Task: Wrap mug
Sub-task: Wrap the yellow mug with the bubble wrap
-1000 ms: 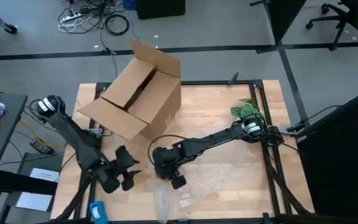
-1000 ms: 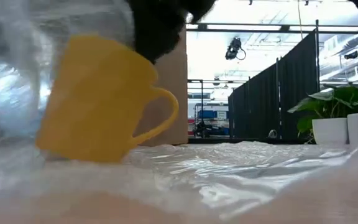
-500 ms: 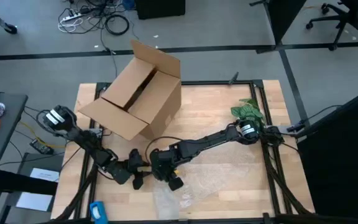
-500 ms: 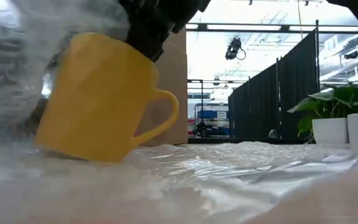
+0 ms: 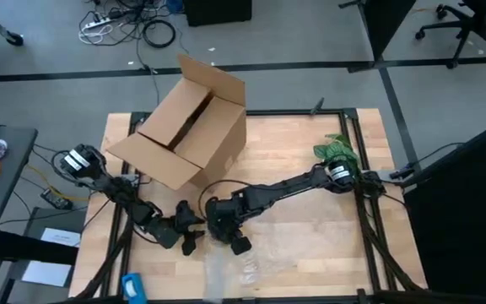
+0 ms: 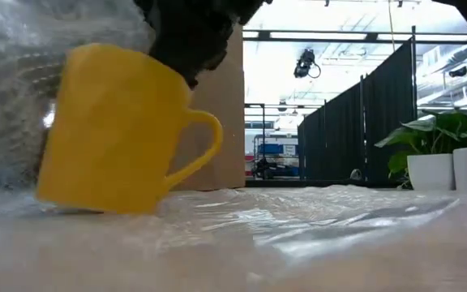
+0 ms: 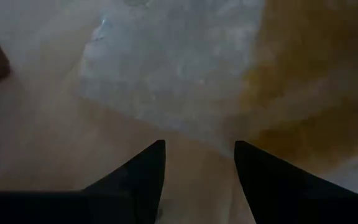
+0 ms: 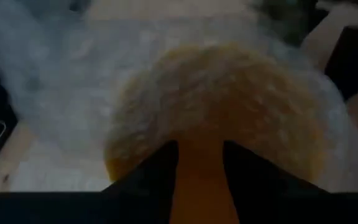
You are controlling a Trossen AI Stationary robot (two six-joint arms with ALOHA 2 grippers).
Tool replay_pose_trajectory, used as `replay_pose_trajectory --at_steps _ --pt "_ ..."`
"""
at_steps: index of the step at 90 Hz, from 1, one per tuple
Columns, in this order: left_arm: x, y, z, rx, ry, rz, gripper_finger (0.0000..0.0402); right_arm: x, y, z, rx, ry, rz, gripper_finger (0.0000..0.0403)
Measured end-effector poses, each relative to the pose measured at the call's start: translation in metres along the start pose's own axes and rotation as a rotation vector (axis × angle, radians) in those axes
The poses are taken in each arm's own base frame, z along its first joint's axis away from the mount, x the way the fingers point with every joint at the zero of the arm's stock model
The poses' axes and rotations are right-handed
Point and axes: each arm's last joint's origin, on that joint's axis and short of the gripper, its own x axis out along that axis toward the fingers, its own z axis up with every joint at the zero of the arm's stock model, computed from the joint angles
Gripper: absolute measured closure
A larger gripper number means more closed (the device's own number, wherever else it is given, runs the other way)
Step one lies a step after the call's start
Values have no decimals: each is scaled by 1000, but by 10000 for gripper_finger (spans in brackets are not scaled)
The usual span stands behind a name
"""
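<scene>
The yellow mug (image 6: 112,134) stands tilted on the crinkly clear plastic sheet (image 6: 298,227), handle pointing to the right of the low view. In the high view my right gripper (image 5: 226,235) hides it. That gripper comes down on the mug's top and is shut on it. More of the sheet rises against the mug's far side (image 6: 14,89) and veils it in the right wrist view (image 8: 222,106). My left gripper (image 5: 186,235) is open just left of the mug, low over the table, its fingers (image 7: 148,174) pointing at the sheet's edge (image 7: 166,74). My right gripper holds the mug at its top rim (image 6: 186,75) on the handle side, slanting down from above. The wrist view shows orange between the two fingers (image 8: 201,180), with plastic lying over the mug. The mug leans in the hold, its base (image 6: 96,203) on the sheet.
An open cardboard box (image 5: 188,131) stands upright at the far left of the table. A potted plant (image 5: 334,150) stands at the far right. Bare wood (image 5: 310,203) lies between the plant and the sheet (image 5: 264,257).
My left gripper has swung from the near left toward the right, close up to the mug, and dropped low. The mug, in my right gripper, has shifted slightly toward the left of the low view and stands less tilted. The sheet behind it has bunched higher.
</scene>
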Motion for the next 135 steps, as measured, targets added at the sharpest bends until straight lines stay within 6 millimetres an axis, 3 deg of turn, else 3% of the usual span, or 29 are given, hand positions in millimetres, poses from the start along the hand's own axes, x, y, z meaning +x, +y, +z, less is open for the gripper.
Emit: replay_pose_trajectory --at_steps 40,53,65,81,89,109,135 --pt "0 1 -2 14 40 -8 224 -53 12 40 -60 -97 -67 292" --pt "0 1 -3 17 55 -15 224 -57 17 50 -104 -168 -85 292" --pt "0 1 -3 20 57 -15 224 -41 19 52 -133 -200 -67 292" --pt "0 1 -3 15 74 -34 224 13 7 30 -69 -62 -31 292" --pt "-1 -1 -3 8 96 -61 224 27 4 22 -46 -10 -23 292" --pt "-9 -6 4 -6 145 -175 224 34 3 14 -32 55 -14 292" --pt "-24 -13 16 -49 197 -331 224 25 4 20 -32 57 -28 292"
